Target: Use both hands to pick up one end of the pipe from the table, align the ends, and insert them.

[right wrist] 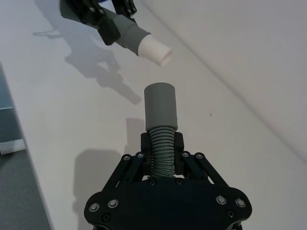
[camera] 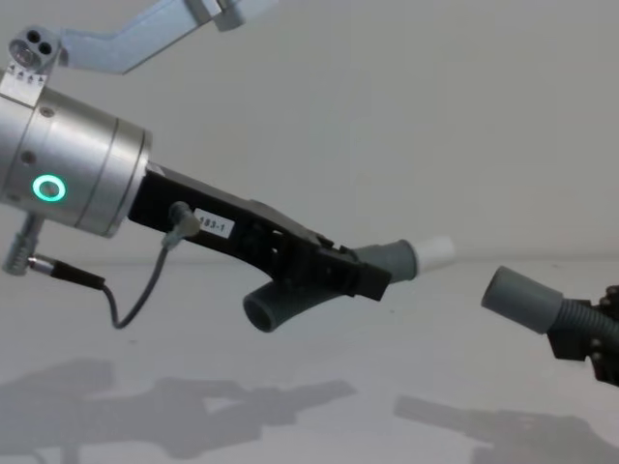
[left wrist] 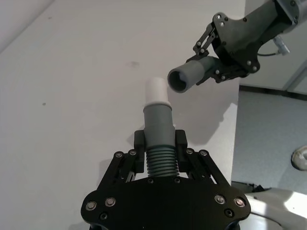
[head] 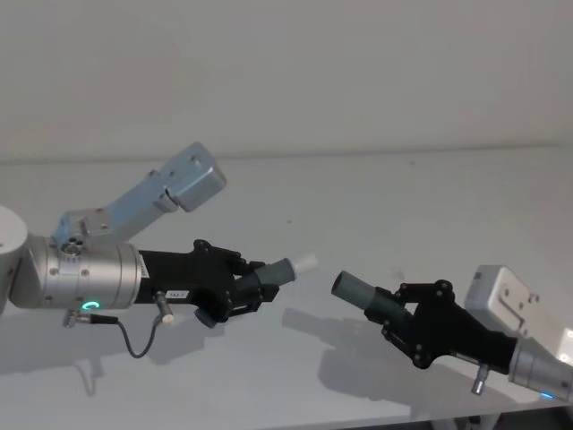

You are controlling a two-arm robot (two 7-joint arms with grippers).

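Note:
Both pipe pieces are held in the air above the white table (head: 376,193). My left gripper (head: 255,285) is shut on the ribbed middle of one piece (head: 285,271), whose white end (head: 306,262) points right. In the left wrist view that piece (left wrist: 158,122) sticks out between the fingers (left wrist: 140,143). My right gripper (head: 396,311) is shut on the other piece (head: 358,291), with its open grey cuff (left wrist: 182,79) facing the white end. A short gap separates the two ends. In the chest view the cuff (camera: 522,298) sits slightly lower than the white end (camera: 433,251).
The table's far edge meets a plain wall (head: 358,72). The table's near edge (head: 376,419) runs just below the right arm. In the left wrist view the floor (left wrist: 268,134) shows beyond the table's side edge.

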